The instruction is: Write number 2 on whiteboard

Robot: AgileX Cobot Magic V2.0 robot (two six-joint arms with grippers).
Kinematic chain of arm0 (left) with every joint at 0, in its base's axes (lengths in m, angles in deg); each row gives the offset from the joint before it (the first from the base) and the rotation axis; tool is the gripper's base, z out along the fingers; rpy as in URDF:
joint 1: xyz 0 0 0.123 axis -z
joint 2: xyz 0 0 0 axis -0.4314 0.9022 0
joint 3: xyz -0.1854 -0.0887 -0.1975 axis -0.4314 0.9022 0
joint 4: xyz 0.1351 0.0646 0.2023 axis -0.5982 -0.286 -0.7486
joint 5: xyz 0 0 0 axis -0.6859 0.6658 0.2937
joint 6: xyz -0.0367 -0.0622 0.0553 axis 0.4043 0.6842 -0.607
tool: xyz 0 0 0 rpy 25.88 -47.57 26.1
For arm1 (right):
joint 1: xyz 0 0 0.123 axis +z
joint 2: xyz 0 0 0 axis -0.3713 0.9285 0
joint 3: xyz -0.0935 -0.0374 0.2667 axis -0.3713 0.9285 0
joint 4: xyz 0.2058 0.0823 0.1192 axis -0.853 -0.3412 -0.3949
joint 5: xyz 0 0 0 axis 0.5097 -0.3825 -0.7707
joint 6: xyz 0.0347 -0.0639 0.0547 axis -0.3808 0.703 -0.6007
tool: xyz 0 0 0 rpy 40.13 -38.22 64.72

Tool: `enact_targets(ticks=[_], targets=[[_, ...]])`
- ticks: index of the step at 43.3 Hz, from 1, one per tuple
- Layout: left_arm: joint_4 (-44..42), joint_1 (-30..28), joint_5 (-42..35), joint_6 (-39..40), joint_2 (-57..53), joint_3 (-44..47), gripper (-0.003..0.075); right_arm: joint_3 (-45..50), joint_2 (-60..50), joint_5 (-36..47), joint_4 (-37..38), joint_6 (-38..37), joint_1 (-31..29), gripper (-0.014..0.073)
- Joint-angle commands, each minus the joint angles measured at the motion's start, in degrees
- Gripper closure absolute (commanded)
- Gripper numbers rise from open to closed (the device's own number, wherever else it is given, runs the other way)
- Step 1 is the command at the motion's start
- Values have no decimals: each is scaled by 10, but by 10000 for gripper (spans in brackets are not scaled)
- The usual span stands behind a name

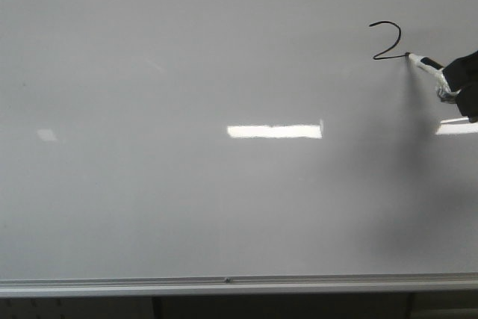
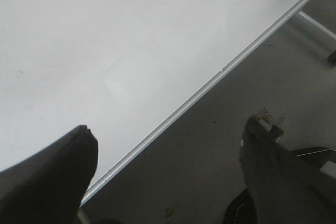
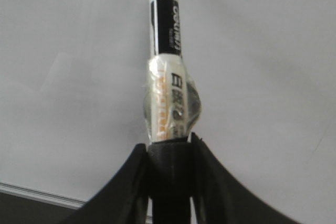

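The whiteboard [image 1: 187, 110] fills the front view, glossy white-grey with a silver rail along its bottom. At its upper right is a thin black number 2 [image 1: 388, 41] with a curved top and a base stroke running right. A black-and-white marker [image 1: 424, 62] touches the end of that base stroke with its tip. My right gripper [image 3: 169, 145] is shut on the marker [image 3: 168, 51], whose barrel is wrapped in clear tape. My left gripper [image 2: 170, 129] is open and holds nothing; it hangs by the whiteboard [image 2: 105, 40] near its rail.
Bright rectangular light reflections [image 1: 274, 131] lie across the middle of the board. The silver bottom rail [image 1: 224, 283] runs the full width. Below it is dark floor [image 2: 210, 145] with part of the board's stand [image 2: 315, 24].
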Motion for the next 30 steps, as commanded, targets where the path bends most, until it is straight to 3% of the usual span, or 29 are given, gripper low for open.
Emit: enact_targets(ticks=[1,7,11,19,23,30], targets=[[6,-2,-34,6,-1,-16,174,-27,-39,2,-2,3,9,629],[8,1,-35,-8,-1,-16,174,-43,-107,-103,-2,3,47,629],[34,11,-31,-66,-1,-16,174,-64,-154,-205,-1,22,83,629],[119,82,-30,-198,15,-29,174,-123,-203,-428,-18,133,166,629],[122,129,-29,-210,38,-48,174,-143,-203,-522,-56,196,209,629],[121,211,-14,-239,94,-84,174,-149,-203,-563,-153,292,263,629]])
